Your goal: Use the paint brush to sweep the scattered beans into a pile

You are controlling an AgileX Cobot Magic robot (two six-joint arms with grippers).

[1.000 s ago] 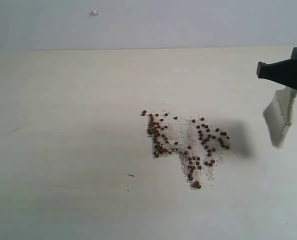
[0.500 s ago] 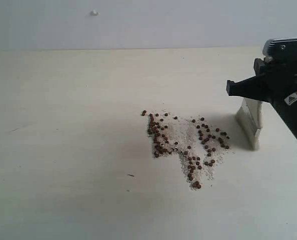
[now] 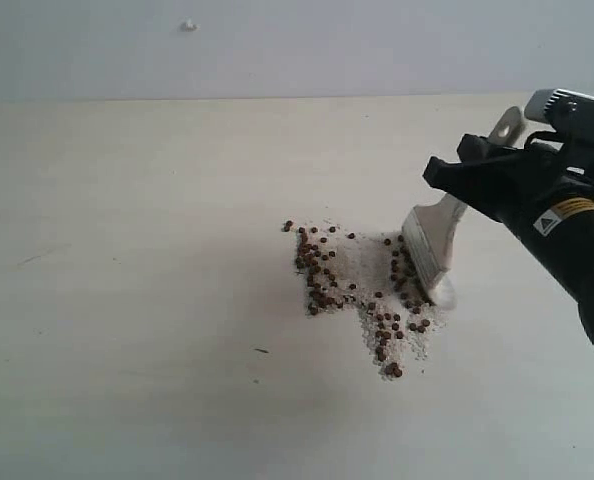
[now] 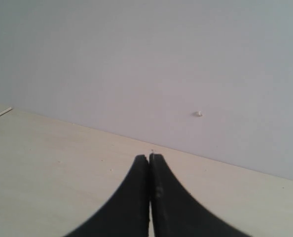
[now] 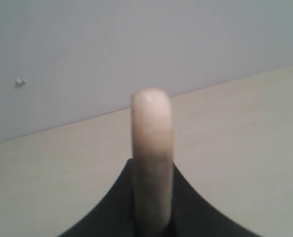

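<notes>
The beans (image 3: 362, 290), tiny reddish-brown balls mixed with white grains, lie spread in a loose, wide patch at the table's middle, not in one compact pile. The paint brush (image 3: 429, 245) stands tilted at the patch's right side, its whitish bristles (image 3: 439, 290) pressed onto the table among the outermost beans. My right gripper (image 3: 449, 180) is shut on the cream handle, whose holed end (image 3: 508, 124) sticks up behind it. In the right wrist view the handle (image 5: 151, 133) rises between the shut right gripper (image 5: 151, 165). My left gripper (image 4: 150, 157) is shut and empty, out of the exterior view.
A pale table (image 3: 127, 250) runs back to a grey wall carrying a small white speck (image 3: 189, 25). A short dark mark (image 3: 262, 351) lies on the table left of the beans. The black right arm (image 3: 577, 230) fills the right edge.
My right gripper has carried the brush left and down from the right edge. The bristles now rest on the patch's right side, and the rightmost beans have been pushed inward.
</notes>
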